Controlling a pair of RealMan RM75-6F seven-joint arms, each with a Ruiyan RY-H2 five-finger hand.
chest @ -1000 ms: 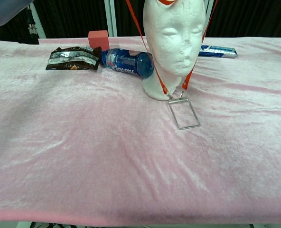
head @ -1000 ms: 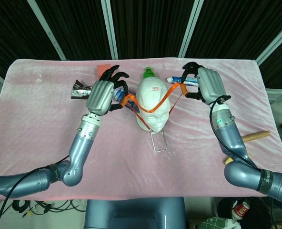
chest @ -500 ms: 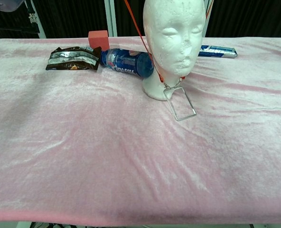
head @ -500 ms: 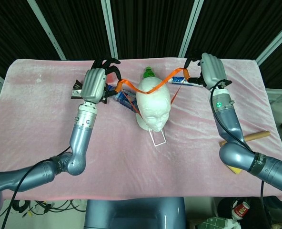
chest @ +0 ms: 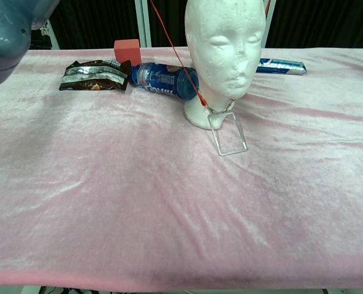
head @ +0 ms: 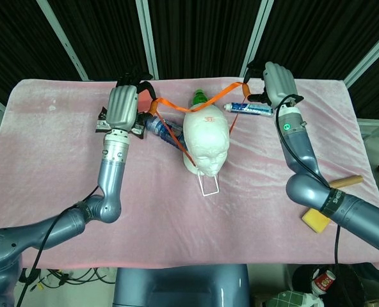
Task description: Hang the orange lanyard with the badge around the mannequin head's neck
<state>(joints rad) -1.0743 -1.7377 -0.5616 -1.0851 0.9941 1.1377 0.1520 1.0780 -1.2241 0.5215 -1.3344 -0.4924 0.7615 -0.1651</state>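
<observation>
Pink cloth-covered table, spanning both views. On it, near centre: white mannequin head, upright, face toward the chest camera.

Left arm raised from lower left; left hand clamped on the orange lanyard, fingers curled over the strap at the far side of the table. Farther back than half a second ago, when it sat just beside the bottle. Right hand likewise pinching the strap at its fingertips, above the toothpaste tube; also drawn farther back than before. (Neither hand visible in the chest view; only part of the left arm, top left.)

Strap now stretched between the two hands behind the crown rather than across the top of the head as before. Two runs descending on either side of the head to meet below the chin.

Clear badge holder, hanging from the strap's clip, upper edge just beside the neck base, lower end resting on the cloth; drawn nearer the neck than a second ago.

Blue bottle lying on its side left of the head, touching the base. Dark snack packet farther left. Red block behind. Toothpaste tube right of the head. Green-capped bottle behind the crown. Wooden stick and yellow sponge near the right edge.
</observation>
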